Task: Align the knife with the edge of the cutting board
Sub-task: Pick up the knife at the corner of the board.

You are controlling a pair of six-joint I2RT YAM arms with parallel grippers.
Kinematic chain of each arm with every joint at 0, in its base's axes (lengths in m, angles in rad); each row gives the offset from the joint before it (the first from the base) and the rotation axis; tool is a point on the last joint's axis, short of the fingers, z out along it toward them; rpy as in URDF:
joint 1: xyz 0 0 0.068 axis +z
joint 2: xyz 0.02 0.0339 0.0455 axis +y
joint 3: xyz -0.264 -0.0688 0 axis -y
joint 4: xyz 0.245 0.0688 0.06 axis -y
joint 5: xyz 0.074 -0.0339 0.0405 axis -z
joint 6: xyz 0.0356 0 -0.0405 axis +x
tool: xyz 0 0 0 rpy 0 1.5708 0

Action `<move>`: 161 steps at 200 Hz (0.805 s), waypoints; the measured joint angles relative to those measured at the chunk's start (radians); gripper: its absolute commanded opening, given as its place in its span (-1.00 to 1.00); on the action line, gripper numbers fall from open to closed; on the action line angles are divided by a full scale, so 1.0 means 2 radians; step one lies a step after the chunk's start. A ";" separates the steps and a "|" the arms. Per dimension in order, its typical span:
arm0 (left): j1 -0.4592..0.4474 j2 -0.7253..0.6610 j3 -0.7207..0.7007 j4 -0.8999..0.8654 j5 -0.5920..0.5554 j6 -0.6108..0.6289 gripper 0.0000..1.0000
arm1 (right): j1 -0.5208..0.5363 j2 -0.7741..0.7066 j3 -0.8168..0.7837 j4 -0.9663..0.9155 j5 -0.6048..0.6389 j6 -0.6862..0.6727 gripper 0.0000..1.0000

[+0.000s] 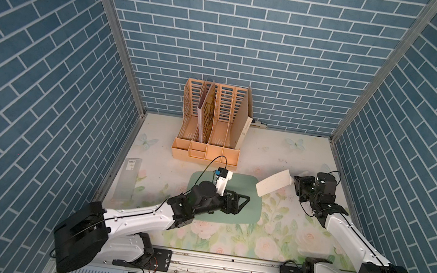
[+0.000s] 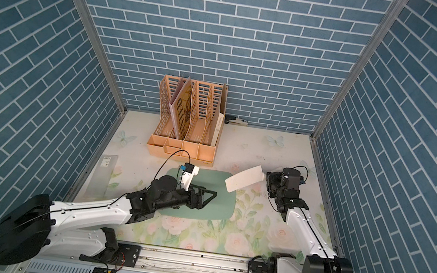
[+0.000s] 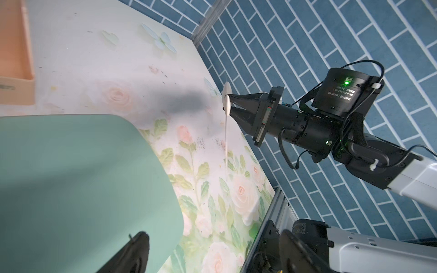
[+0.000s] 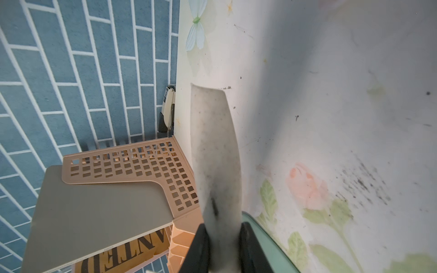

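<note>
The pale green cutting board [image 1: 244, 214] [image 2: 216, 182] lies flat in the middle of the floral table. Above its near part my left gripper [image 1: 242, 204] [image 2: 210, 200] hovers open, with nothing between its fingers [image 3: 132, 253]. My right gripper [image 1: 294, 181] [image 2: 267, 177] [image 4: 223, 238] is shut on the handle of the knife [image 1: 272, 185] [image 2: 244, 182] [image 4: 215, 153]. It holds the whitish blade in the air, slanting over the board's far right corner [image 4: 262, 234]. In the left wrist view the knife [image 3: 226, 141] shows edge-on beyond the board [image 3: 71, 177], clamped in the right gripper [image 3: 228, 104].
A peach file organiser [image 1: 210, 124] with folders stands at the back, just behind the board. A grey flat box with a barcode label [image 1: 127, 179] lies along the left wall. A stapler [image 4: 168, 108] rests against the back wall. A metal rail [image 1: 222, 265] runs along the front.
</note>
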 measured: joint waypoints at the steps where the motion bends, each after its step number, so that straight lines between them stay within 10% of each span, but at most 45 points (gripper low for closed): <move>1: -0.001 0.001 0.001 0.001 -0.001 0.000 0.78 | 0.000 -0.002 -0.001 0.000 0.001 0.001 -1.00; 105: -0.023 0.121 0.082 0.056 -0.039 0.023 0.51 | 0.004 -0.032 -0.013 -0.002 0.000 0.026 -1.00; 161: -0.024 0.169 0.130 0.058 -0.036 0.033 0.00 | 0.008 -0.030 -0.019 -0.001 -0.002 0.027 -1.00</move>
